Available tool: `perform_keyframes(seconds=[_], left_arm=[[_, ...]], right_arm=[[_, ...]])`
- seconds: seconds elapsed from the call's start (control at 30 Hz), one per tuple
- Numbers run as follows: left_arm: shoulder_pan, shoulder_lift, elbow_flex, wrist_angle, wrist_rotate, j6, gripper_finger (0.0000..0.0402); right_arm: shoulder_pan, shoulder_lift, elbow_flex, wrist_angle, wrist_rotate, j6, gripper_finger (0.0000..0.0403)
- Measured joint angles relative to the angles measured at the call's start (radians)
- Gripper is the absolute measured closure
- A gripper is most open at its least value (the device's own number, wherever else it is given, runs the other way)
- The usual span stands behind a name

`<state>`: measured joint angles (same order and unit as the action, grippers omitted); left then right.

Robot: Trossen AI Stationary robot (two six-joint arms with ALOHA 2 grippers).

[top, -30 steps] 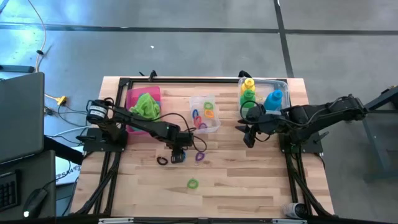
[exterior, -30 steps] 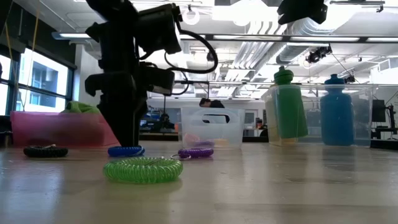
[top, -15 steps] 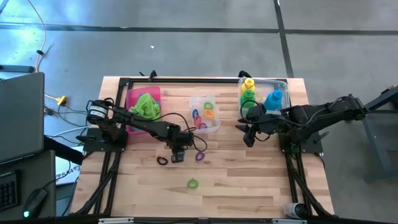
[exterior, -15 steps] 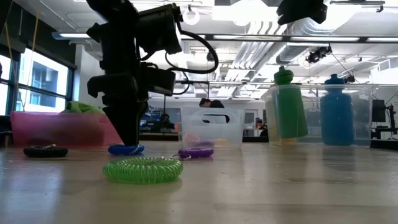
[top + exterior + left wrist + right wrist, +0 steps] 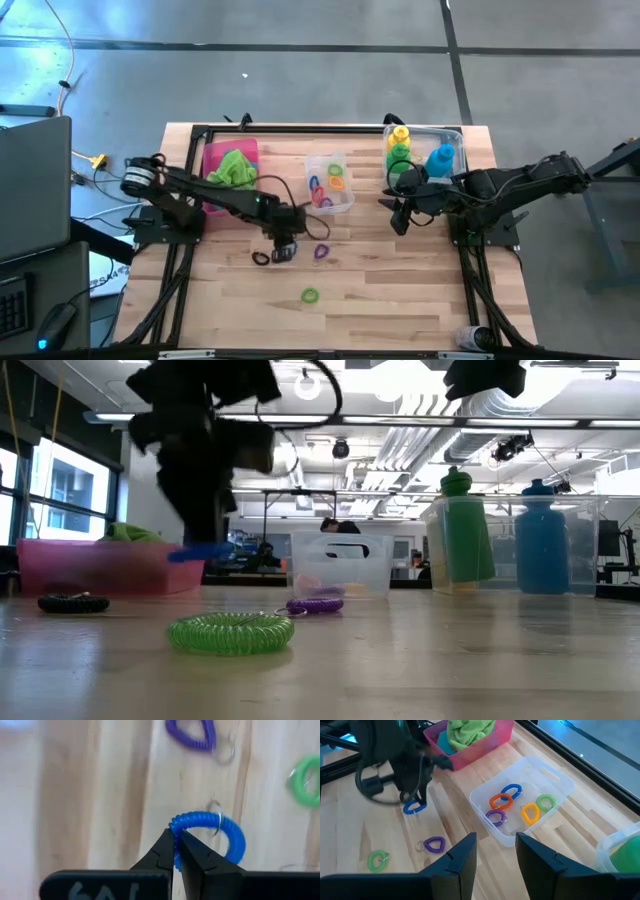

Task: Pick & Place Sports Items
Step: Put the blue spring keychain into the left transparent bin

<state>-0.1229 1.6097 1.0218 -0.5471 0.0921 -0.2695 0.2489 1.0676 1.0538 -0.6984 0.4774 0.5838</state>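
My left gripper point(image 5: 283, 244) is shut on a blue coiled elastic ring point(image 5: 212, 827), held above the table's middle; the ring also shows in the low view point(image 5: 200, 550). A black ring point(image 5: 261, 258), a purple ring point(image 5: 321, 251) and a green ring point(image 5: 310, 296) lie flat on the wood. My right gripper point(image 5: 496, 840) is open and empty, hovering beside the big clear box point(image 5: 455, 132), in which the yellow point(image 5: 400, 134), green point(image 5: 400, 155) and blue point(image 5: 440, 160) bottles stand. The lime towel point(image 5: 233, 167) lies on a teal towel point(image 5: 442, 742) in the pink tray point(image 5: 213, 150). My left gripper pinches the blue ring's coil point(image 5: 175, 827) between its two fingertips, at one spot on the loop's side. The fingers come from above, pointing down, and lie across the coil. The ring hangs clear of the table, with a small metal loop point(image 5: 216, 815) on it.
A small clear box point(image 5: 330, 182) with several coloured rings stands at the far middle, just beyond my left gripper. A black frame rail point(image 5: 300, 130) runs along the table's far edge. Bare wood point(image 5: 400, 290) lies toward the near edge.
My left gripper has gone up from the table with the blue ring, which lay on the wood before and now hangs clear of it. The other rings have stayed where they were.
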Motion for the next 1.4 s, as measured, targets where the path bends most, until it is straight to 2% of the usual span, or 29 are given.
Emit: perform_keyframes(seconds=[0.23, 0.47, 0.77, 1.13, 1.27, 1.4], left_arm=[[0.061, -0.127, 0.001, 0.050, -0.044, -0.019, 0.0392], [0.168, -0.166, 0.001, 0.223, -0.091, -0.016, 0.0392], [0.279, -0.103, 0.002, 0.416, -0.203, -0.015, 0.0392], [0.344, 0.000, 0.002, 0.609, -0.203, 0.019, 0.0389], [0.354, 0.020, 0.002, 0.625, -0.203, 0.022, 0.0369], [0.357, 0.025, 0.002, 0.623, -0.199, 0.034, 0.0331]], right_arm=[[0.000, 0.000, 0.000, 0.000, 0.021, -0.001, 0.0275], [0.000, 0.000, 0.000, 0.006, 0.022, -0.003, 0.0275], [0.000, 0.000, 0.000, 0.004, 0.022, -0.004, 0.0275], [0.000, 0.000, 0.000, -0.012, 0.020, -0.010, 0.0275], [0.000, 0.000, 0.000, -0.022, 0.019, -0.012, 0.0275], [0.000, 0.000, 0.000, -0.035, 0.018, -0.012, 0.0275]])
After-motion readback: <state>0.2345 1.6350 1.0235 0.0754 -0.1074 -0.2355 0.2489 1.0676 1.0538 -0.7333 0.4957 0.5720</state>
